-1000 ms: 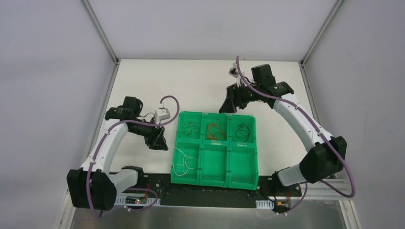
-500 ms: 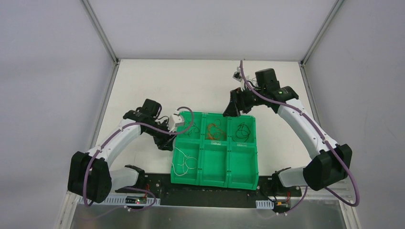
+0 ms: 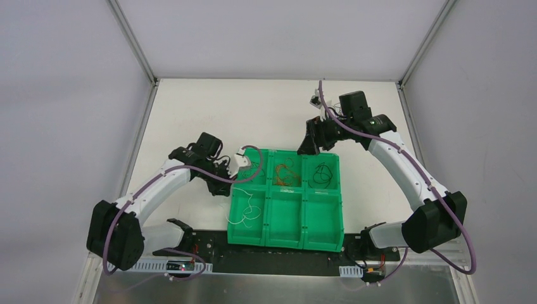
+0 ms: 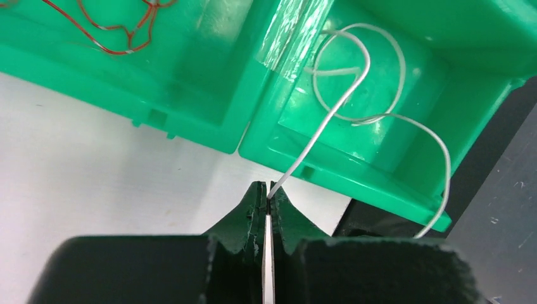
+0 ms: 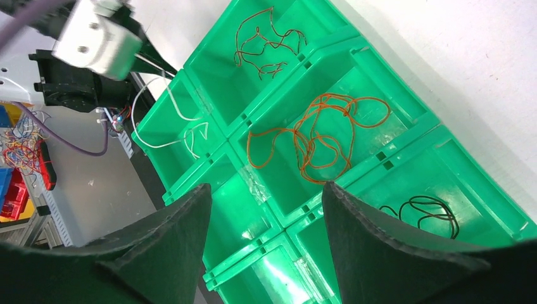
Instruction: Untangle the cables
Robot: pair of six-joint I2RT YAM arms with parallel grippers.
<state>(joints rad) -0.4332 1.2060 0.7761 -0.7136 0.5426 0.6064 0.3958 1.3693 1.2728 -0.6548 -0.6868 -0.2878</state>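
Cables (image 3: 286, 172) lie apart in a green six-compartment tray (image 3: 285, 244). Just off the tray's left edge, the left gripper (image 4: 267, 193) is pressed together, pinching the white cable (image 4: 329, 120), whose loops run into the near left compartment. In the far row, the left compartment holds a red cable (image 5: 266, 41), the middle an orange cable (image 5: 316, 136) and the right a black cable (image 5: 421, 212). The right gripper (image 5: 265, 190) hangs spread and empty above the tray's far right side.
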